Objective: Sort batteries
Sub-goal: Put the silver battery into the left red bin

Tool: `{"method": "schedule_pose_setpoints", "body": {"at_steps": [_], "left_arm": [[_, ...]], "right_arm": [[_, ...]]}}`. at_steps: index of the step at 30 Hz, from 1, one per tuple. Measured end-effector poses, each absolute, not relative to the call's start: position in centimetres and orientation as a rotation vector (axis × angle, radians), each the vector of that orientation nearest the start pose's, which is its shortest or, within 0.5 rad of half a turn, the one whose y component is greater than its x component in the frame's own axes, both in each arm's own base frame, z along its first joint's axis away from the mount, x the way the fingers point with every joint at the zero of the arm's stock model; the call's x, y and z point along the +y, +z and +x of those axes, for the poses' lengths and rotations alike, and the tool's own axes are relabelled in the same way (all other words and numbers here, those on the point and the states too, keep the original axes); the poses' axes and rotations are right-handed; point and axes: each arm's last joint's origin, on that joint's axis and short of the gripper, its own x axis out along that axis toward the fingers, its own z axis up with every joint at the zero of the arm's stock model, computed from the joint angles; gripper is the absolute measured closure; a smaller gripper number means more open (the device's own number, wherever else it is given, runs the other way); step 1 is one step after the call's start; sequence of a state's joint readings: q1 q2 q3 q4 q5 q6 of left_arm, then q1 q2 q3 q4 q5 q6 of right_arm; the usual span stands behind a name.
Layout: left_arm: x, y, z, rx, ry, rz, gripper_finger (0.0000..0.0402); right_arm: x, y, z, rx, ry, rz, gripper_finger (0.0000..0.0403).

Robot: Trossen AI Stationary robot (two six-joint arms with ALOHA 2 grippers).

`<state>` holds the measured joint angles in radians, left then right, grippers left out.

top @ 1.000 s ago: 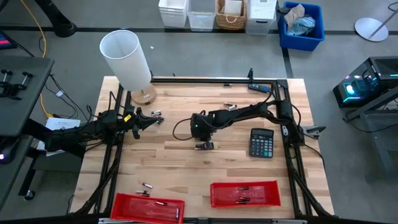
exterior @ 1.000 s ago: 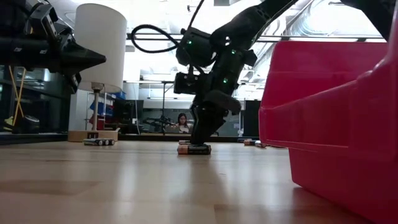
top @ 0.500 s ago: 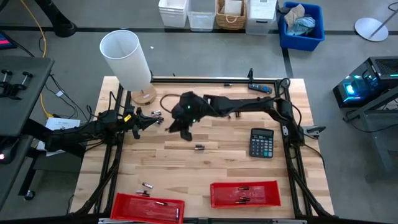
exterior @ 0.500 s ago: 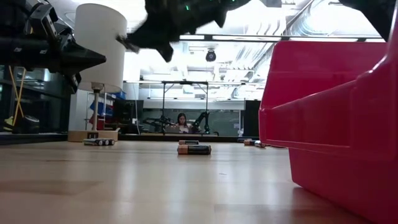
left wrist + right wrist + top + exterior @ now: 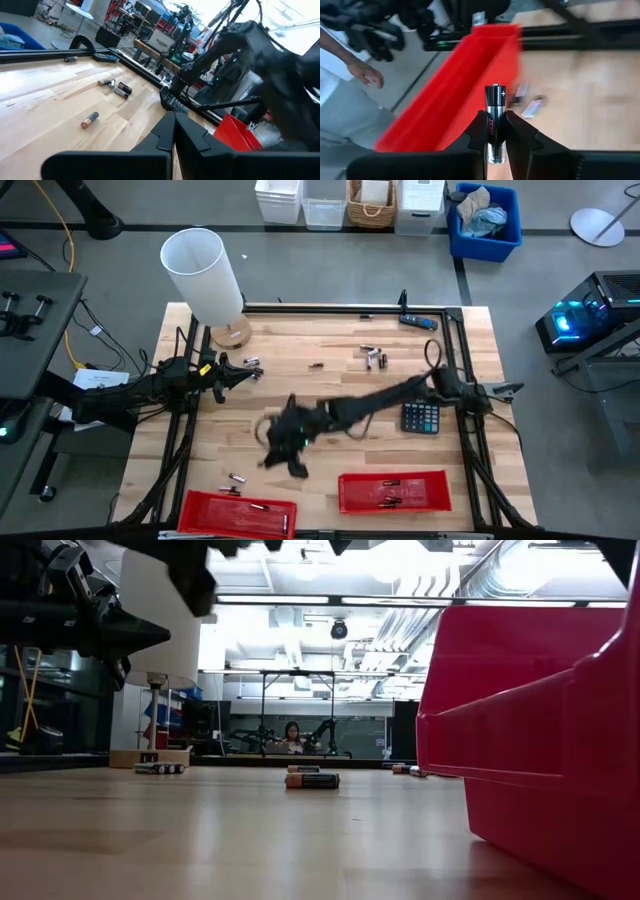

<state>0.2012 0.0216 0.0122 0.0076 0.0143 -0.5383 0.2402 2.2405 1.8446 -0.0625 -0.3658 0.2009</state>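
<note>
My right gripper [image 5: 495,124] is shut on a black-and-silver battery [image 5: 495,102] and hangs above the table's near left part [image 5: 296,467]. The left red tray [image 5: 455,95] lies ahead of it. More batteries lie on the wood: one in the middle [image 5: 312,780], a few at the far side [image 5: 372,356], one near them [image 5: 315,365], and a pair by the left tray [image 5: 235,478]. Others lie in the right red tray [image 5: 393,490]. My left gripper [image 5: 174,131] waits shut and level at the table's left edge [image 5: 243,372]. My right gripper pinches the battery's body [image 5: 494,135] between its two fingers, which lie along the battery. The plus end [image 5: 495,90] sticks out past the fingertips. The fingers slant down toward the near left. The battery is lifted clear of the table.
A black calculator [image 5: 420,420] lies at the right, partly under my right arm. A white lamp [image 5: 205,275] stands at the far left corner. A blue-and-black tool [image 5: 418,321] lies at the far edge. A person's hand [image 5: 365,74] shows beyond the left tray.
My right gripper has risen from the table's middle with a battery, swung left and then toward the near edge, and tipped from pointing down to a shallow slant. Another battery stays where it lay in the middle.
</note>
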Motion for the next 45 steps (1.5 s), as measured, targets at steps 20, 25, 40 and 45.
{"method": "schedule_pose_setpoints", "body": {"at_steps": [20,25,40,45], "left_arm": [[1.9,16.7,9.6,-0.049,0.183,-0.537,0.0401],[1.9,16.7,9.6,-0.049,0.183,-0.537,0.0401],[2.5,18.5,9.3,-0.332,0.295,-0.77,0.0401],[2.8,22.2,9.5,-0.495,0.313,-0.71,0.0401]], "right_arm": [[23.6,22.1,47.3,0.503,0.614,0.348,0.0276],[22.7,21.9,47.7,0.527,0.593,0.349,0.0238],[4.4,38.3,45.8,0.585,0.194,0.036,0.0249],[-1.5,43.4,42.4,0.514,-0.044,-0.059,0.0254]]}}
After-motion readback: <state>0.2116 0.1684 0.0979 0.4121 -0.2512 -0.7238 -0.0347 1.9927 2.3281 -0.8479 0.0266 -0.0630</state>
